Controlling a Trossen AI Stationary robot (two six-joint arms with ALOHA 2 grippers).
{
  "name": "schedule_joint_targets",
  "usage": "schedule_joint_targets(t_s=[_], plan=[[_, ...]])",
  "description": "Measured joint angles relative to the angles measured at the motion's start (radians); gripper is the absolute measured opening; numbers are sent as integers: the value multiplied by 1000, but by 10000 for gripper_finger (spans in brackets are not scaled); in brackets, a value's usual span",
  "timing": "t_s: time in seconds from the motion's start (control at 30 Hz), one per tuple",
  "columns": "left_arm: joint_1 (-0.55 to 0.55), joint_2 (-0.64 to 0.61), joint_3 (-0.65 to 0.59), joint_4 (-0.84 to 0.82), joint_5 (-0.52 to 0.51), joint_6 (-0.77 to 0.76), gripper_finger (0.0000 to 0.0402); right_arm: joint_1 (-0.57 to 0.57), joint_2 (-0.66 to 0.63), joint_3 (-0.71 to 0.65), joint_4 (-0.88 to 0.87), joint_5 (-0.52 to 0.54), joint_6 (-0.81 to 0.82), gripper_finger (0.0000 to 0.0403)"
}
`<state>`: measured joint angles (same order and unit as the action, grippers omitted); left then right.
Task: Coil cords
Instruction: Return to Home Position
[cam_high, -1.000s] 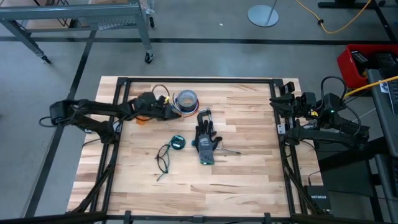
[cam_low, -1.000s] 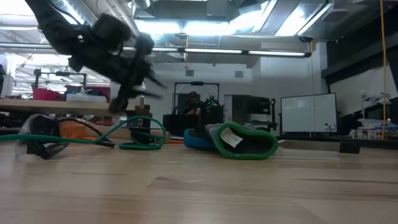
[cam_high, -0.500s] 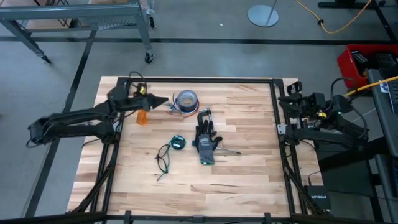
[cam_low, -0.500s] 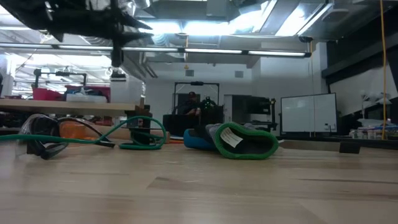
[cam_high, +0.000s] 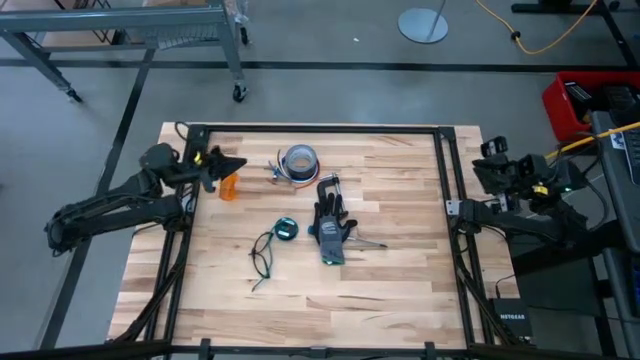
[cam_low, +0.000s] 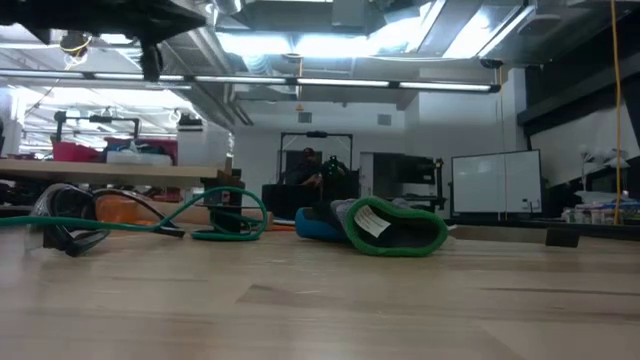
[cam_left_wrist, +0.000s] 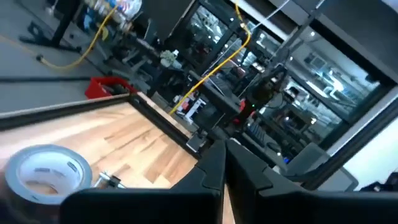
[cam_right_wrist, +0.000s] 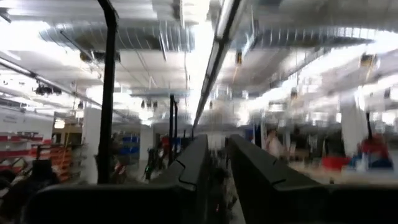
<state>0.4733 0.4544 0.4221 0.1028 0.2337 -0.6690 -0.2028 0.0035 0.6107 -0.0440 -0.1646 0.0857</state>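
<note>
Left gripper (cam_left_wrist: 225, 147) is up off the table near its left rear corner, close to a small orange object (cam_high: 229, 187). Its fingers are pressed together with nothing between them. Right gripper (cam_right_wrist: 217, 149) sits out past the table's right edge, aimed at the room, with just a narrow gap between its fingers, and it's empty too.

The 2 cords are both on the light wooden tabletop (cam_high: 400, 290), left of centre. One is a thin dark loose loop of cable (cam_high: 262, 254). Just beside it is a small round black-teal spool (cam_high: 285, 229) with cable wound on it (the cable reads green in the low view). A black-and-blue work glove (cam_high: 330, 225) lies right of the spool, and a wide blue-grey tape roll (cam_high: 298, 160) sits farther back.
</note>
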Motion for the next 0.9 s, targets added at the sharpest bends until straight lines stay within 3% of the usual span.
schedule_joint_targets(t_s=[0.47, 0.9], plan=[[-74, -286, 0, -294, -9, 231, 0, 0, 13, -1, -362, -11, 49, 72], [-153, -377, -29, -391, -11, 250, 1, 0, 13, -112, -364, -12, 118, 72]])
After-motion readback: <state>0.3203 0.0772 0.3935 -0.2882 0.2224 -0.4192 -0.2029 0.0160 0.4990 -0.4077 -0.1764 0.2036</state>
